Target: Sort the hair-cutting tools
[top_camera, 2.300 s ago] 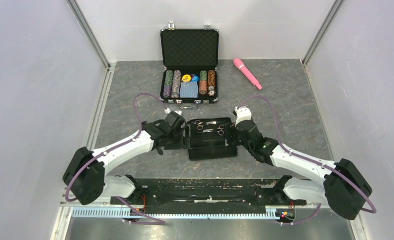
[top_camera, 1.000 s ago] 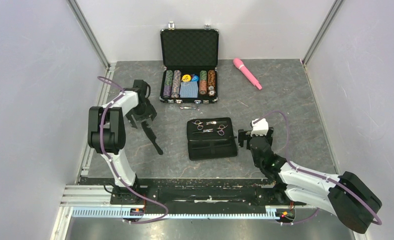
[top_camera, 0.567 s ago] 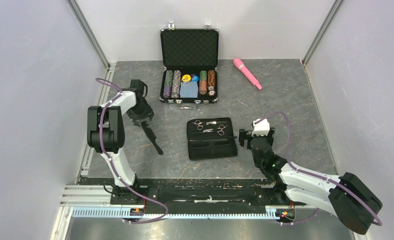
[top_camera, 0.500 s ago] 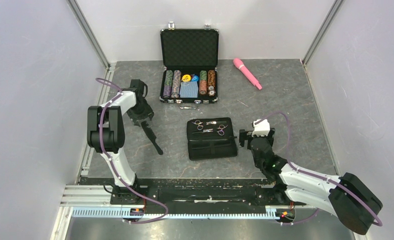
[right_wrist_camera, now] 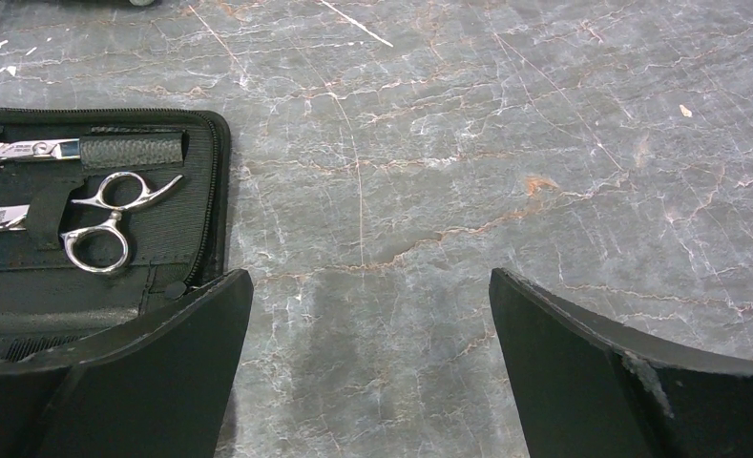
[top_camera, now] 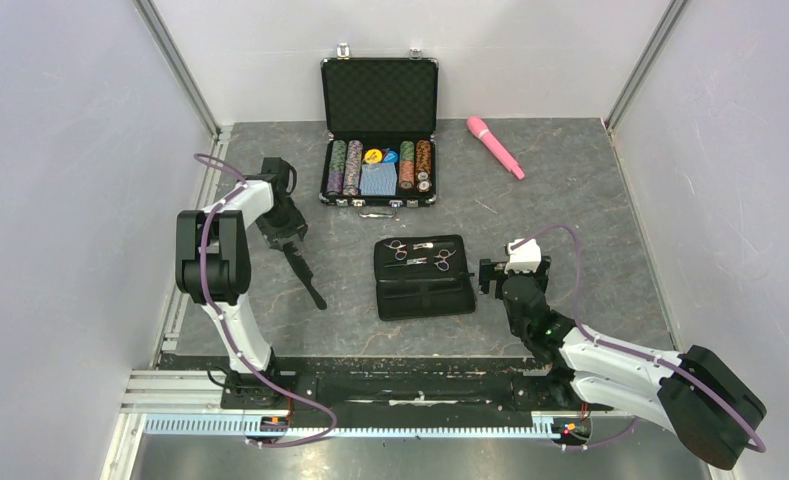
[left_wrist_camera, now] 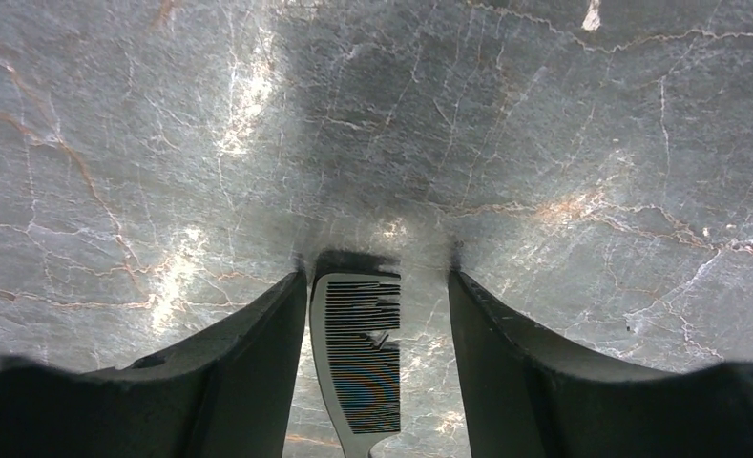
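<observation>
A black comb (top_camera: 304, 275) lies on the grey floor at the left, slanting towards the near right. My left gripper (top_camera: 282, 232) stands over its far end. In the left wrist view the comb's toothed end (left_wrist_camera: 361, 363) lies between the two fingers, close to the left one with a gap to the right one; the left gripper (left_wrist_camera: 377, 286) is open. Silver scissors (top_camera: 398, 248) and a second pair (top_camera: 440, 260) sit strapped in the open black pouch (top_camera: 425, 295). My right gripper (top_camera: 485, 275) is open and empty just right of the pouch (right_wrist_camera: 196, 191), with parts of two pairs of scissors (right_wrist_camera: 105, 229) in its view.
An open case of poker chips (top_camera: 380, 165) stands at the back centre. A pink wand (top_camera: 495, 146) lies to its right. Grey walls close in the left, right and back sides.
The left arm has swung from the pouch to the far left, where the comb now lies. The right arm drew back from the pouch. Over the last second the left jaws narrowed.
</observation>
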`<act>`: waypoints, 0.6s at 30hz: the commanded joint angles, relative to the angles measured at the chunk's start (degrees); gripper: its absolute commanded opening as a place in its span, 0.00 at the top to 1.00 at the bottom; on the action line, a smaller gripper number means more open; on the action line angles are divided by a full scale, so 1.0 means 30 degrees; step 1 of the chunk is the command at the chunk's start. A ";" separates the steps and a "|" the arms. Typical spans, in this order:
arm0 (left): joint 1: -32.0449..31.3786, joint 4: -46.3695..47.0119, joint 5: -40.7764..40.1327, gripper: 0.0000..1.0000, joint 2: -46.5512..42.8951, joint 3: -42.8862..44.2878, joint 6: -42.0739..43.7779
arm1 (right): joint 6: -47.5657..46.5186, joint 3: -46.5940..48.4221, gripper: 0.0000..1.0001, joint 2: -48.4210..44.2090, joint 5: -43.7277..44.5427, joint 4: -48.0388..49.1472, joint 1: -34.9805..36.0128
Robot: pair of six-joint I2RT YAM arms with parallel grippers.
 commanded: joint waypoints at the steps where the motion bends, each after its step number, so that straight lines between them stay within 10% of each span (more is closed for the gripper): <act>1: 0.0309 -0.0031 -0.1008 0.39 0.0474 0.0162 0.0730 | 0.0070 -0.0155 0.02 -0.0154 0.0188 0.0931 -0.0097; 18: 0.0960 0.0333 0.0407 0.47 0.0708 -0.0086 0.0725 | 0.0151 -0.0201 0.02 -0.0024 -0.0058 0.1021 -0.0169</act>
